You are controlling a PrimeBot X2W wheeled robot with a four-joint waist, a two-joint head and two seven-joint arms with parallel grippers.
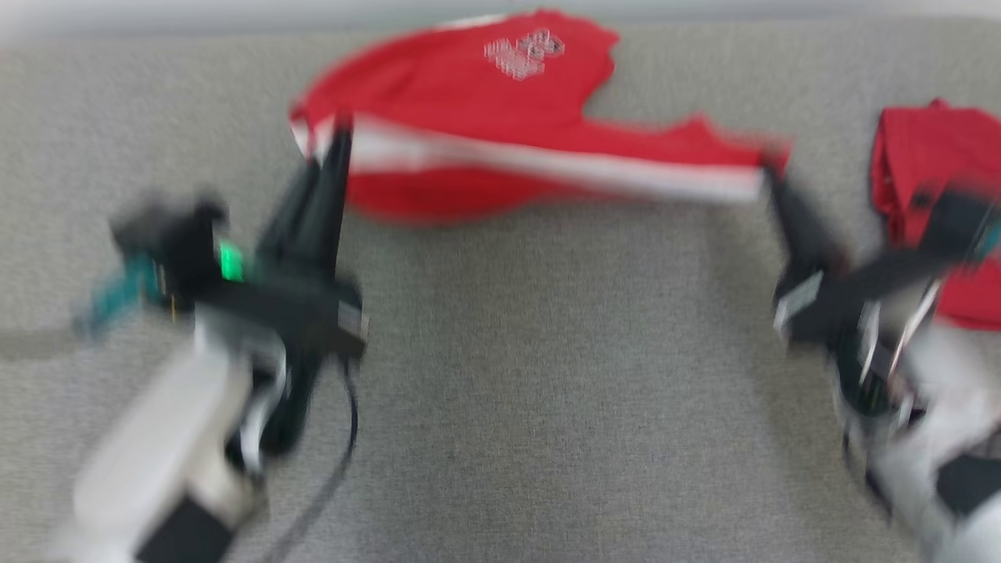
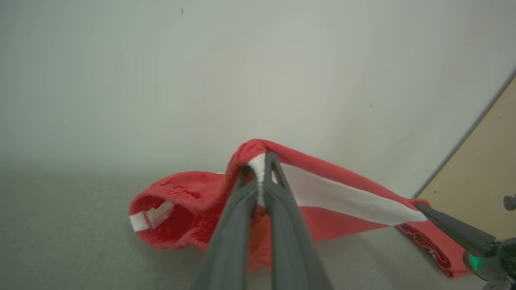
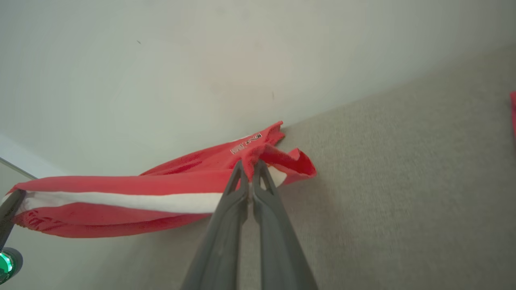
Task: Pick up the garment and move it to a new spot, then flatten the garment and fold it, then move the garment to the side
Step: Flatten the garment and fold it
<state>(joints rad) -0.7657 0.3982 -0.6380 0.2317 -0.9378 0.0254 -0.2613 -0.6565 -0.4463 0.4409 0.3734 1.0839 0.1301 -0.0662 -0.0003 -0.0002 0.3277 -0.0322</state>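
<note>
- The head view was smeared; the white print point(image 1: 522, 55) on the garment point(image 1: 469, 117) could not be read.
- At the garment's left end, the left gripper point(image 1: 341, 129) was a dark blur, its fingers not told apart.
- At the garment's right end, the right gripper point(image 1: 770, 176) was equally smeared.
- Right of the garment, a second red cloth point(image 1: 934, 180) was cut off by the picture's edge and partly behind the right gripper.
- In the left wrist view, that gripper's fingers point(image 2: 290, 233) hid the garment's middle.
- In the right wrist view, lettering point(image 3: 246, 143) near the garment's far edge was too small to read.
</note>
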